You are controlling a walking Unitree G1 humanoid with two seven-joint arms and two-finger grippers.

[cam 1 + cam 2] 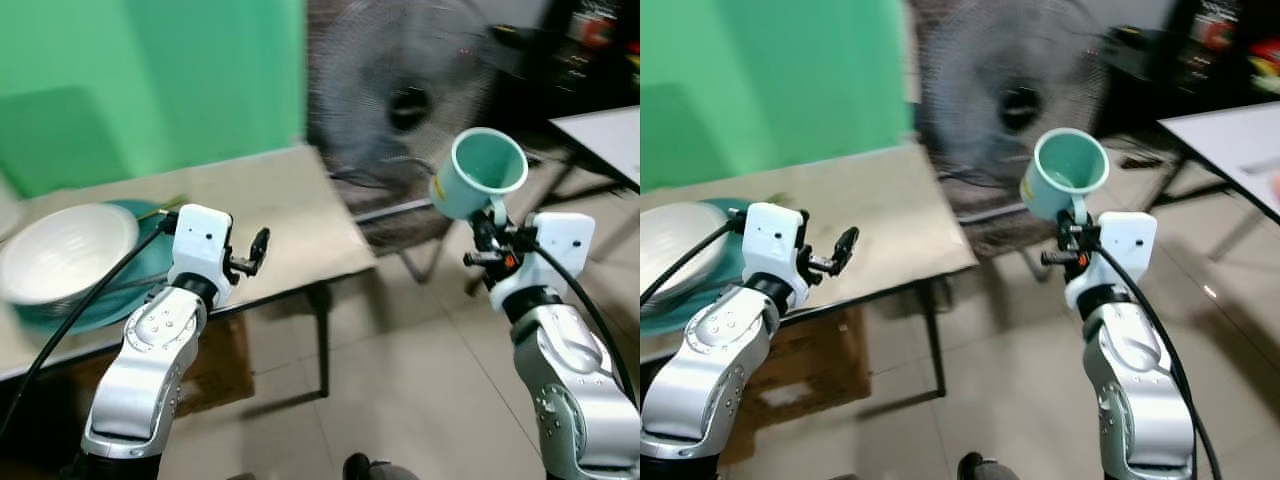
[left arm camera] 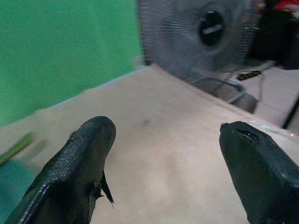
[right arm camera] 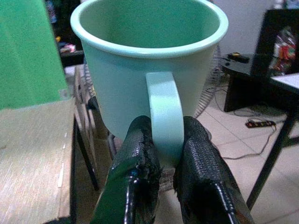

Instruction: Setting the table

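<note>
- The mint-green mug (image 3: 149,60) is up in the air, off the table's right edge and over the tiled floor (image 1: 420,380). Its mouth is tipped toward the camera, and I see nothing inside.
- The right gripper (image 3: 166,154) has its two black fingers (image 3: 135,158) pinched shut on the mug's handle, one on each side of the loop.
- At the left end of the beige table (image 1: 270,200) a white bowl (image 1: 60,250) sits on a teal plate (image 1: 120,290). What the bowl holds, if anything, is too blurred to tell.
- The left gripper (image 2: 163,163) hangs well above the tabletop near its front edge. Its fingers are spread wide apart with nothing between them.
- Something thin and greenish (image 1: 160,208) lies by the plate's far rim, hard to make out.
- A big floor fan (image 1: 400,100) stands just past the table's right end, smeared by motion.
- A second, white table (image 1: 605,135) is cut off at the right.
- Bare beige tabletop stretches from the plate to the right edge.
</note>
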